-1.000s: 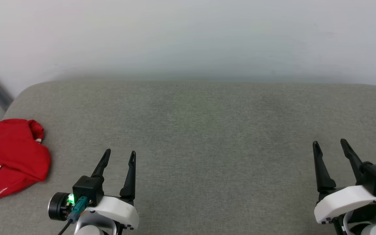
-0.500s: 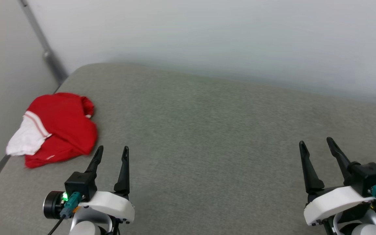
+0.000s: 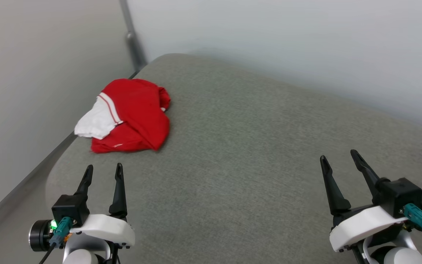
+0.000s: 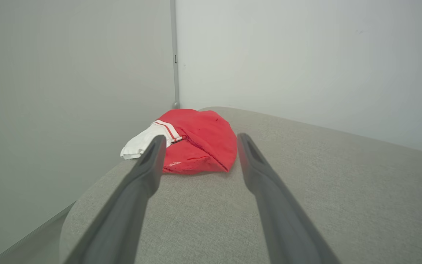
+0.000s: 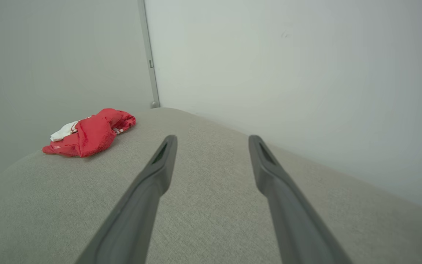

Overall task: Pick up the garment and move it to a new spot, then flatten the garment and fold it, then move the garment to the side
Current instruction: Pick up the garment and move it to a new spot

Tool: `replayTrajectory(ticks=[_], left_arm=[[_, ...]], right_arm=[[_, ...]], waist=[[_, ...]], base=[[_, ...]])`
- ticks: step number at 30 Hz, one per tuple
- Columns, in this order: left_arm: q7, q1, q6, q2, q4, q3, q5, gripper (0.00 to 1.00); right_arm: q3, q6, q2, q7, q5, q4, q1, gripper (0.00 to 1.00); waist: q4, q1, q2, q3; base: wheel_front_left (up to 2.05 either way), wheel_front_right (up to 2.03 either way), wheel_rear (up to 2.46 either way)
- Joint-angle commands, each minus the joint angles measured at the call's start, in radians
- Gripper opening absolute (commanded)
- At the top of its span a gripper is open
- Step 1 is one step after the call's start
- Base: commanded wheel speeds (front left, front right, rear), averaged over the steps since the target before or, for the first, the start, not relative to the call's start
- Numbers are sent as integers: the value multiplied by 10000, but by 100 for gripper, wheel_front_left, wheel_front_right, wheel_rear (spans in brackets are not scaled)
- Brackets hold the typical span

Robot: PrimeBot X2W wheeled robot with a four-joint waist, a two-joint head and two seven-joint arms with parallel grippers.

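Both the left tool [image 3: 104,166] and right tool [image 3: 338,154] hang open and empty as the head's leftward turn centres the crumpled garment [image 3: 134,113], at the bench's [image 3: 251,146] far-left corner, for pickup.

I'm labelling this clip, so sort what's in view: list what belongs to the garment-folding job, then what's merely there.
Job:
- garment, crumpled near the surface's left edge
- left gripper, open
- right gripper, open

Merely there:
- grey padded surface
- wall
- corner post

Garment [image 3: 137,110] bunched, inner folds hidden; small white mark [image 4: 173,164] on hem unreadable.
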Motion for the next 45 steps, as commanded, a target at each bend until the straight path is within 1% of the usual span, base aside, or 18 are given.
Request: replayTrajectory(ticks=[1, 5, 12, 16, 20, 23, 26, 29, 33, 37, 39, 40, 41, 42, 44, 45], left_arm=[[-21, 104, 50, -2, -59, 30, 16, 100], [-21, 156, 71, 37, -134, 193, -55, 100], [-22, 224, 147, -53, -414, 413, -89, 100], [-22, -90, 156, -106, -371, 471, -102, 100], [-22, -731, 173, -41, -205, 627, -219, 100], [-22, -1561, 89, 159, -100, 822, -341, 100], [73, -2456, 14, 447, 105, 1016, -480, 100], [289, -3455, 1, 896, 215, 1264, -596, 100], [1065, -4687, -187, 1596, 680, 1641, -949, 100], [2257, -5623, -507, 2455, 1459, 1864, -1271, 100], [3179, -5947, -679, 2874, 1968, 1879, -1462, 100], [3179, -5947, -679, 2874, 1968, 1879, -1462, 100], [4017, -6262, -826, 3253, 2413, 1901, -1688, 100], [4400, -6378, -901, 3445, 2633, 1925, -1808, 100], [5341, -6448, -984, 3773, 3247, 1915, -2009, 100], [5341, -6448, -984, 3773, 3247, 1915, -2009, 100]], right_arm=[[35, -3, 12, -8, -57, -74, -139, 100], [231, -3, 12, 65, -201, -167, -294, 100], [441, -3, 10, 111, -206, -98, -657, 100], [441, -3, 10, 146, -288, -103, -840, 100], [477, -3, 10, 282, -404, -286, -1137, 100], [552, -3, 10, 447, -631, -486, -1431, 100], [595, -3, 9, 584, -933, -744, -1767, 100], [642, -3, 9, 678, -1160, -1036, -2133, 100], [707, -3, 8, 726, -1430, -1376, -2604, 100], [746, -3, 5, 580, -1416, -1572, -2932, 100], [764, -3, 7, 489, -1354, -1576, -3051, 100], [764, -3, 7, 489, -1354, -1576, -3051, 100], [764, -3, 7, 382, -1297, -1500, -3150, 100], [767, -3, 8, 313, -1262, -1451, -3208, 100], [768, -3, 8, 197, -1191, -1347, -3301, 100], [768, -3, 8, 197, -1191, -1347, -3301, 100]], waist=[[404, 0, 0, 104], [668, 0, 0, 223], [743, 0, 0, 469], [745, 0, 0, 683], [438, 0, 0, 1209], [54, 0, 0, 1771], [-374, 0, 0, 2365], [-859, 0, 0, 3017], [-1457, 0, 0, 3866], [-2006, 0, 0, 4520], [-2243, 0, 0, 4781], [-2243, 0, 0, 4781], [-2444, 0, 0, 4993], [-2543, 0, 0, 5092], [-2728, 0, 0, 5266], [-2728, 0, 0, 5266]], base=[[0, 0, 0], [0, 0, 0], [0, 0, 0], [0, 0, 0], [0, 0, 0], [0, 0, 0], [0, 0, 0], [0, 0, 0], [0, 0, 0], [0, 0, 0], [0, 0, 0], [0, 0, 0], [0, 0, 0], [0, 0, 0], [0, 0, 0], [0, 0, 0]])
